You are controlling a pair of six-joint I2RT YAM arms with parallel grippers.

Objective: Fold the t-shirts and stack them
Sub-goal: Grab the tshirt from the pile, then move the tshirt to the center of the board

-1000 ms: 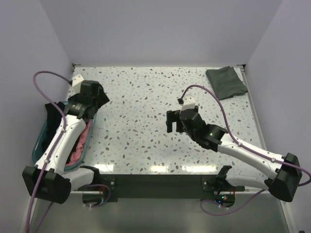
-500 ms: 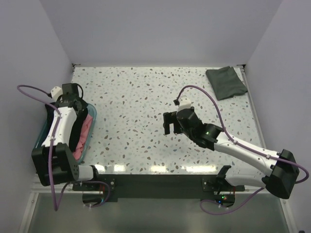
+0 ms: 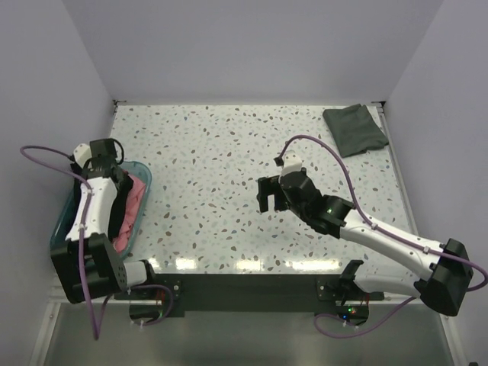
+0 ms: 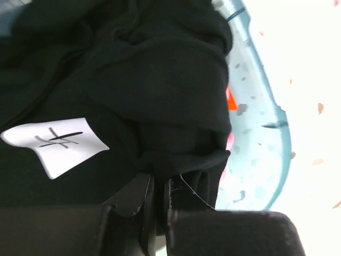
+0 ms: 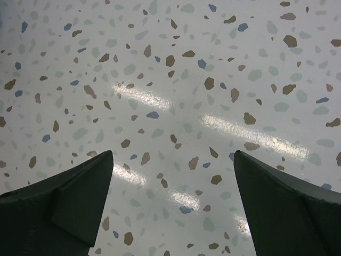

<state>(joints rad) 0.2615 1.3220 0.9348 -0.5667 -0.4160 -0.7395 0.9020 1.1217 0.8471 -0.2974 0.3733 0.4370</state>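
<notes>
**Left hand.** The left hand (image 3: 101, 155) is lowered into the far end of the translucent teal plastic tub (image 3: 146, 180). The tub stands on the white speckled counter (image 3: 221, 152) at its left edge, towards the near left corner. In the left wrist view the left hand (image 4: 156, 194) has its jaws pressed together, with a fold of the large black cloth t-shirt (image 4: 160, 80) pinched between the fingertips. The black t-shirt lies bunched in the tub and fills most of that view. Its small white neck label (image 4: 53, 144) faces up, to the left of the grip point. The teal tub wall (image 4: 266, 144) curves past on the right.

**Other contents of the tub.** A pink cloth t-shirt (image 3: 134, 203) lies along the side of the tub that faces the centre of the counter. A small patch of orange-red cloth t-shirt (image 4: 230, 100) shows between the black t-shirt and the tub wall. In the top view the black t-shirt (image 3: 117, 219) appears as a dark strip between the left arm and the pink t-shirt.

**Right hand.** The right hand (image 3: 268, 200) hovers above the middle of the counter, slightly right of centre. Its jaws stand wide apart and hold nothing. The right wrist view confirms this: the right hand (image 5: 173, 205) shows only bare speckled counter (image 5: 176, 69) between its two dark fingers (image 5: 64, 200).

**Remaining garment.** A dark grey-green cloth t-shirt (image 3: 354, 128) lies folded at the far right corner of the counter, well apart from both hands.
</notes>
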